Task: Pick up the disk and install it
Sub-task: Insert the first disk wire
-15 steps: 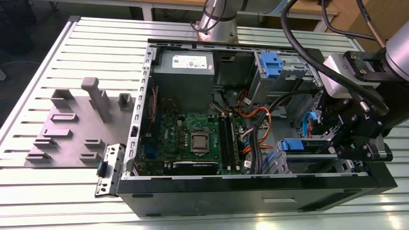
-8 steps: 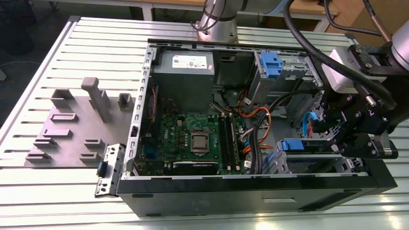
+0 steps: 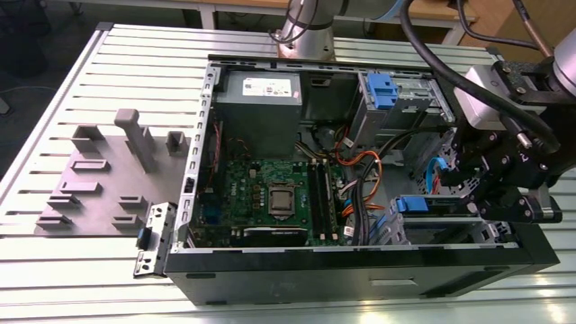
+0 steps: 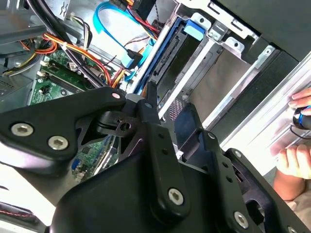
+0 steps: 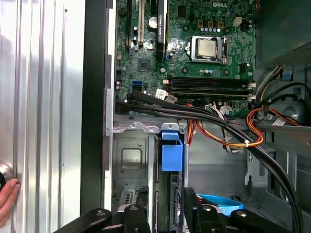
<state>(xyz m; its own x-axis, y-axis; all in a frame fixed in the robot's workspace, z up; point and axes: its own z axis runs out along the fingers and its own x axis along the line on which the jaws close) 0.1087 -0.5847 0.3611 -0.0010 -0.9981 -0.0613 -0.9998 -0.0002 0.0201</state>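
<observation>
The disk [image 3: 423, 204] stands on edge in the drive cage [image 3: 450, 229] at the front corner of the open computer case, on the exterior view's right. Its blue rail and pull tab [image 5: 171, 154] show in the first wrist view, its dark connector edge [image 4: 167, 60] in the second. My gripper [image 3: 470, 194] hovers right over the cage. The black fingers [image 5: 142, 206] stand on either side of the disk's near end with a little space, so the gripper [image 5: 165, 209] looks open and holds nothing. From the second wrist view the gripper [image 4: 172, 108] sits just behind the disk's end.
A bare blue bracket [image 3: 382, 91] sits in the upper bay. Orange and black cables [image 3: 360, 175] run beside the cage, next to the motherboard [image 3: 270, 199]. A grey fixture plate [image 3: 108, 182] lies at the exterior view's left. A person's hand [image 4: 296, 158] rests on the slatted table outside the case.
</observation>
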